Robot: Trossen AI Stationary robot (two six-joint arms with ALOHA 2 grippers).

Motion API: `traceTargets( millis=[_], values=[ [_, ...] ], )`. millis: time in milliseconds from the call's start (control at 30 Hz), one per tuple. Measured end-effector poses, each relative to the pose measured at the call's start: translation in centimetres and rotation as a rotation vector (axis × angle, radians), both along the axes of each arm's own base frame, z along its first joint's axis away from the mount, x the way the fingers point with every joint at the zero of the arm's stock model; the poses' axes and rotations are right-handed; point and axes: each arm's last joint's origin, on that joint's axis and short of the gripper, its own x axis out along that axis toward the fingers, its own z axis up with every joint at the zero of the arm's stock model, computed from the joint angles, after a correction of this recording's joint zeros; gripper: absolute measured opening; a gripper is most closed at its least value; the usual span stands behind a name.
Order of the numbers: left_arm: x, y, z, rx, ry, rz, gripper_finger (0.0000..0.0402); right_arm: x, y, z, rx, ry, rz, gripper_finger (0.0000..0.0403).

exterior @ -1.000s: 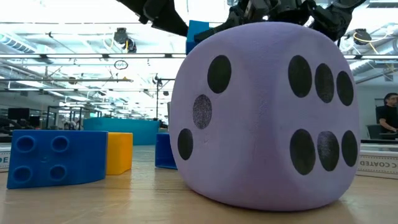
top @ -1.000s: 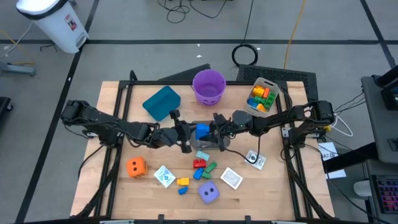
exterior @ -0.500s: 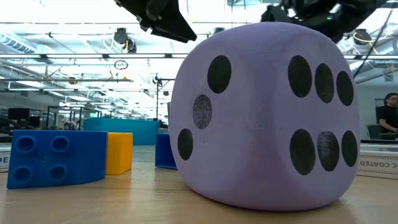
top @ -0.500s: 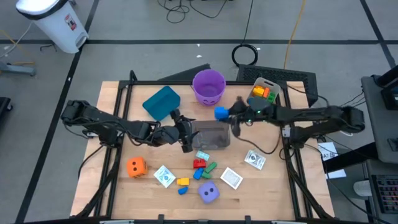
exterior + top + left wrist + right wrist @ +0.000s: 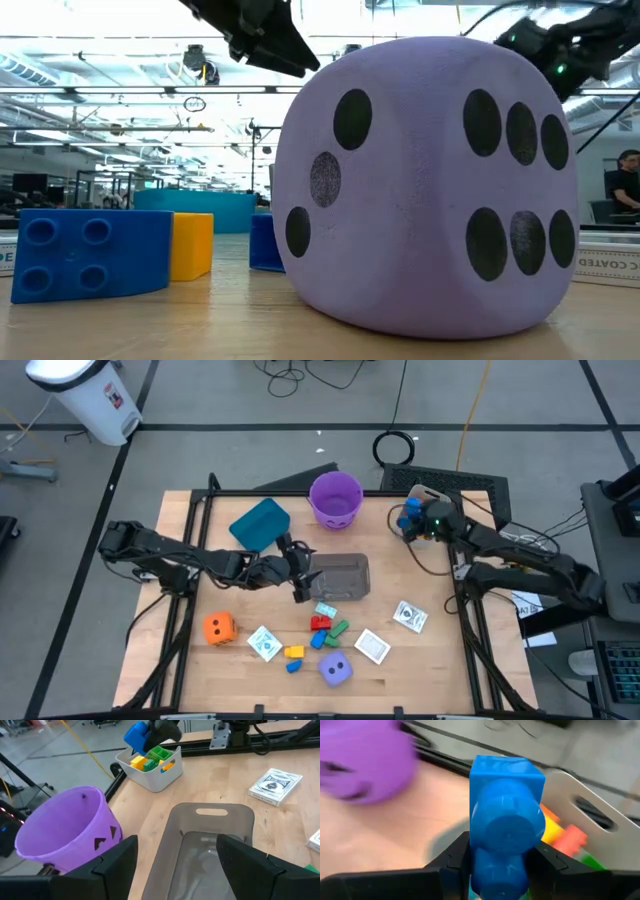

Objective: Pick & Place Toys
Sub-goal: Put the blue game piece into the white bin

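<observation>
Since a second ago my right gripper [image 5: 408, 520] has carried the blue block [image 5: 410, 513] from the clear tub [image 5: 340, 577] to the white bin [image 5: 432, 500]. From above, my left gripper [image 5: 303, 575] hangs at the tub, jaws spread. Right wrist: jaws clamped on the block [image 5: 506, 820] beside the bin. Next I judge: centre, release.
</observation>
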Motion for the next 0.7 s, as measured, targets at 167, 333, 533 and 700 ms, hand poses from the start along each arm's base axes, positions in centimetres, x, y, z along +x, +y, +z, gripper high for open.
traceTargets(
  millis=[167,333,533,700],
  values=[
    [0.1,0.5,0.0,-0.040,-0.009,0.002,0.0280,-1.5,-2.3,-1.9,0.005,0.038,-0.144,0.0113],
    [0.1,0.8,0.0,-0.057,-0.007,-0.013,0.0274,-2.5,-3.5,-3.3,-0.028,0.063,-0.192,0.0114],
    [0.2,0.8,0.0,-0.061,-0.007,-0.021,0.0279,-2.3,-3.4,-2.9,-0.067,0.053,-0.169,0.0133],
    [0.2,0.7,0.0,-0.069,-0.006,-0.036,0.0276,-2.4,-3.2,-2.5,-0.084,0.052,-0.155,0.0182]
  ],
)
